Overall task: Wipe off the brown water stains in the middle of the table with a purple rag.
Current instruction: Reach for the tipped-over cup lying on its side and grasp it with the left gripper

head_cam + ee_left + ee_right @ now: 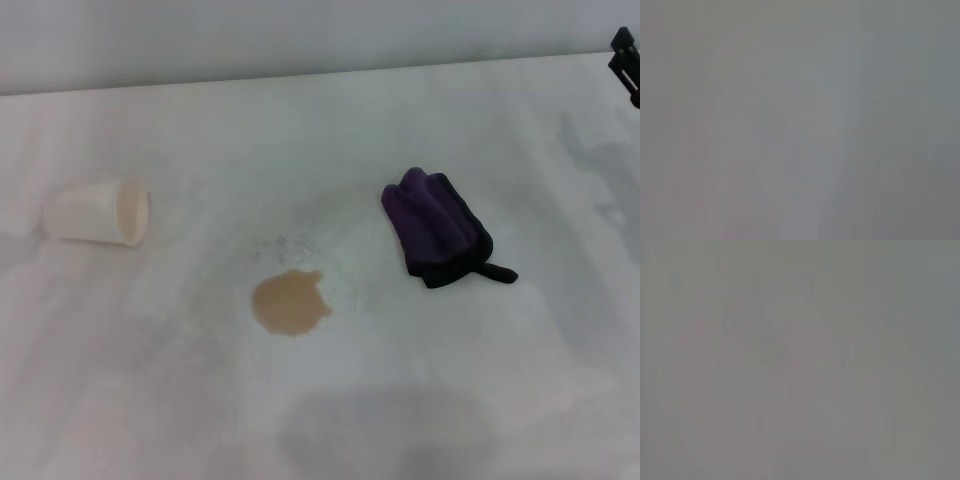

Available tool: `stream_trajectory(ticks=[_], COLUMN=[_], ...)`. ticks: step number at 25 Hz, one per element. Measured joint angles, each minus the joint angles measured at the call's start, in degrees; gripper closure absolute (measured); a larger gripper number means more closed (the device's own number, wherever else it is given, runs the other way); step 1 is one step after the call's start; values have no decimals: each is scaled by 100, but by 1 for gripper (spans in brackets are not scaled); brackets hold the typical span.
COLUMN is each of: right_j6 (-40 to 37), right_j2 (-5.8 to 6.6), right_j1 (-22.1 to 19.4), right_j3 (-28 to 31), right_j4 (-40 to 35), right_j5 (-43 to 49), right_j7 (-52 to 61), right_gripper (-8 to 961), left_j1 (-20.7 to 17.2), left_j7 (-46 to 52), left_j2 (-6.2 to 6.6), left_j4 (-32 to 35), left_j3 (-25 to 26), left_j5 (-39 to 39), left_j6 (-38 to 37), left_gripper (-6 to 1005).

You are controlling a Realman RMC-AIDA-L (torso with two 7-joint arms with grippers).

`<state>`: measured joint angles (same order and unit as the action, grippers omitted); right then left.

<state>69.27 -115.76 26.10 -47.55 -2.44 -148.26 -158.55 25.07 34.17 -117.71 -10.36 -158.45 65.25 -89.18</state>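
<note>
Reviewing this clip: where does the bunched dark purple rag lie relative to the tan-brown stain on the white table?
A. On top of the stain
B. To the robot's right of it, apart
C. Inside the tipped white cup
B: in the head view the bunched dark purple rag lies on the white table, right of the tan-brown stain, bare tabletop between them.

Pale grey wall (pixel 300 35) behind; soft even light, possibly overhead.

A white cup (pixel 97 213) lies on its side, its open mouth turned toward the middle of the scene and showing a tan-tinted inside. Part of the black right gripper shows at the far right edge. The left gripper shows in no view, so nothing can be placed relative to it.
</note>
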Motion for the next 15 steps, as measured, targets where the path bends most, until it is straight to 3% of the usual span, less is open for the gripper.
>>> stream_trajectory(ticks=[6, 9, 10, 11, 15], right_j6=[9, 106, 141, 178, 190], right_j2=[10, 9, 8, 9, 14], right_j1=[-39, -43, -43, -27, 6], right_j3=[7, -31, -41, -58, -69], right_j4=[-104, -149, -151, -153, -210], right_j5=[0, -1, -1, -1, 1], right_j7=[-11, -8, -9, -12, -15], right_gripper=[86, 86, 86, 86, 86], left_j1=[35, 151, 151, 279, 647], left_j7=[635, 1121, 1121, 1261, 1207], left_j2=[211, 366, 366, 505, 721], left_j4=[-957, -1435, -1435, -1667, -2102], left_j3=[-453, -461, -461, -460, -464], left_j5=[-358, -697, -697, -1072, -1872], left_j6=[-927, -1048, -1048, -1055, -1033], left_gripper=[112, 112, 112, 112, 111])
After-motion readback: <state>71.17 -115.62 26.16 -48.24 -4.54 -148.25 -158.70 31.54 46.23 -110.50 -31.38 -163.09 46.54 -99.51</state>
